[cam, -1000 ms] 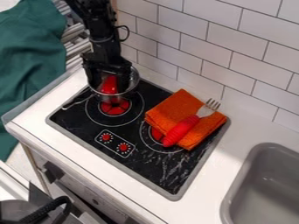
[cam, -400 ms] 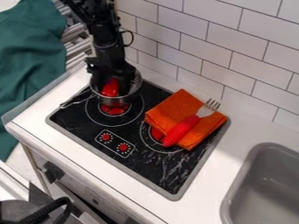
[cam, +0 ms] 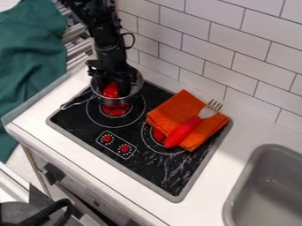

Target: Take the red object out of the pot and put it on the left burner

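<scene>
The stove (cam: 154, 170) is bearing the cloth (cam: 177, 106), partly covering the right burner (cam: 158, 135). The gripper (cam: 112, 90) is hanging into the pot (cam: 115, 101); I am finding it impossible to tell whether it is clamping anything. The fork (cam: 183, 131) is lying on the cloth. The red object (cam: 111, 90) is showing inside the pot.

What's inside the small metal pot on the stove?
A red object is visible inside the small metal pot. The black gripper covers part of the pot's interior, so anything behind it can't be seen.
</scene>
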Action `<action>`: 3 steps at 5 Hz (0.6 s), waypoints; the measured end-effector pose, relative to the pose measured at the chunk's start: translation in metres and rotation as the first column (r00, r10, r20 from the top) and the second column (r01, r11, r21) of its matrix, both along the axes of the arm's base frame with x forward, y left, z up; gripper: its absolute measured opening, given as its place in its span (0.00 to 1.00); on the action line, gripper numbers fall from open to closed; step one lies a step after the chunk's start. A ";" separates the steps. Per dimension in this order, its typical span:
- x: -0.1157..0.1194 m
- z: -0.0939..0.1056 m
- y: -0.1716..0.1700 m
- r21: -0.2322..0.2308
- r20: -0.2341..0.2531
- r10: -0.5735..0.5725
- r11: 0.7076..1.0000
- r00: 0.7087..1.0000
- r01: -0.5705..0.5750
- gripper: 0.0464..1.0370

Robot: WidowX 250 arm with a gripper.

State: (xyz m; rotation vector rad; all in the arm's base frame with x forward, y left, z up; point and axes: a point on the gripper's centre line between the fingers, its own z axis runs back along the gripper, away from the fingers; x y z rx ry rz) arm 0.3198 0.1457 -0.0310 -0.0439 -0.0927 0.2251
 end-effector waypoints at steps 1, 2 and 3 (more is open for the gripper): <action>-0.007 0.015 0.000 0.033 0.090 0.014 0.999 0.996 -0.017 0.50; -0.019 0.031 -0.005 0.058 0.190 -0.002 0.998 0.982 -0.009 0.50; -0.036 0.048 -0.012 0.088 0.217 -0.007 0.996 0.976 -0.012 0.50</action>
